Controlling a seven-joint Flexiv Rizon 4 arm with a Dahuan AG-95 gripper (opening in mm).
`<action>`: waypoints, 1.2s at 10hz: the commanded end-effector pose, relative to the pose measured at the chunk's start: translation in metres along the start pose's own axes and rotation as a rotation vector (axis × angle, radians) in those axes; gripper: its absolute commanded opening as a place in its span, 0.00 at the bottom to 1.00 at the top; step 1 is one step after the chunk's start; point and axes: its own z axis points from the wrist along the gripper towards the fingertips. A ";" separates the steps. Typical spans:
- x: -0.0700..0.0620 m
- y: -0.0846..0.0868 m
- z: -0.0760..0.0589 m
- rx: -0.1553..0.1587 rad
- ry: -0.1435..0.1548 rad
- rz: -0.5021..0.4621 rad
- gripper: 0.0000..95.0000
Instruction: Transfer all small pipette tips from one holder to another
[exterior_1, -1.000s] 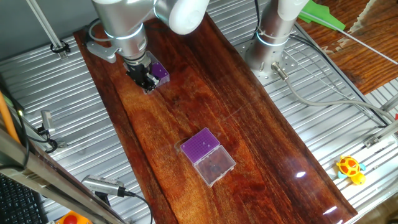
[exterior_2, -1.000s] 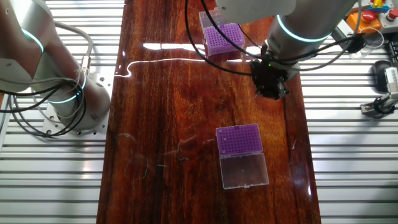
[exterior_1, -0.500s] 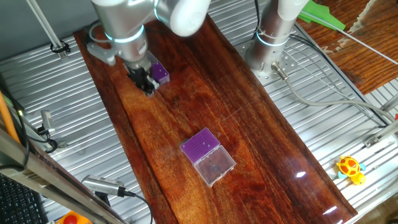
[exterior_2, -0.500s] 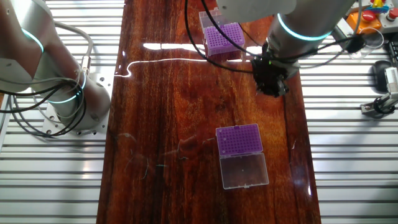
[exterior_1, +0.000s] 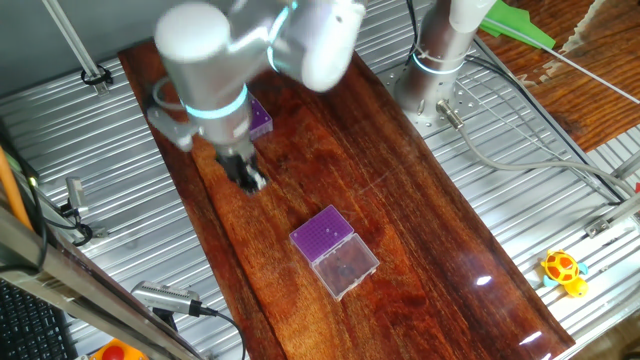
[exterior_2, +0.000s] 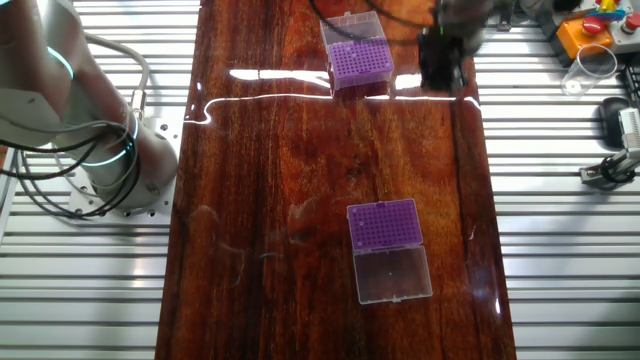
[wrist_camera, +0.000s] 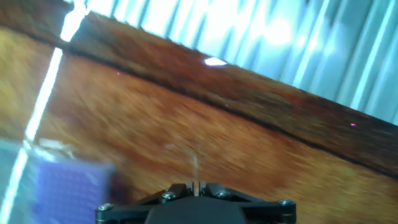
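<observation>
My gripper (exterior_1: 250, 178) hangs over the wooden table between the two purple holders, near the board's edge, and is blurred by motion. In the hand view the gripper (wrist_camera: 196, 185) is shut on a thin translucent small pipette tip (wrist_camera: 195, 167) that pokes out between the fingers. One purple holder (exterior_1: 257, 118) stands at the far end behind the arm, also seen as holder (exterior_2: 358, 62) and as a blurred purple holder (wrist_camera: 68, 190). The second purple holder (exterior_1: 322, 235) sits mid-table with its clear lid (exterior_1: 348, 268) folded open; it shows as holder (exterior_2: 384, 224).
A second robot base (exterior_1: 432, 75) stands on the ribbed metal beside the board. Cables (exterior_1: 520, 150) run across the metal. A yellow toy (exterior_1: 563, 270) lies at the right edge. A red-buttoned box (exterior_2: 590, 25) and a clear cup (exterior_2: 590, 68) sit beyond the board.
The gripper has left the far holder and moved along the board toward the mid-table holder, still shut. The arm has swung and now looks blurred. Both holders stay put.
</observation>
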 end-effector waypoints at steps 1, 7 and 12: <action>-0.011 0.023 0.003 0.022 0.014 0.030 0.00; -0.011 0.023 0.003 -0.006 -0.001 -0.221 0.00; -0.003 0.066 0.009 -0.028 -0.021 -0.147 0.00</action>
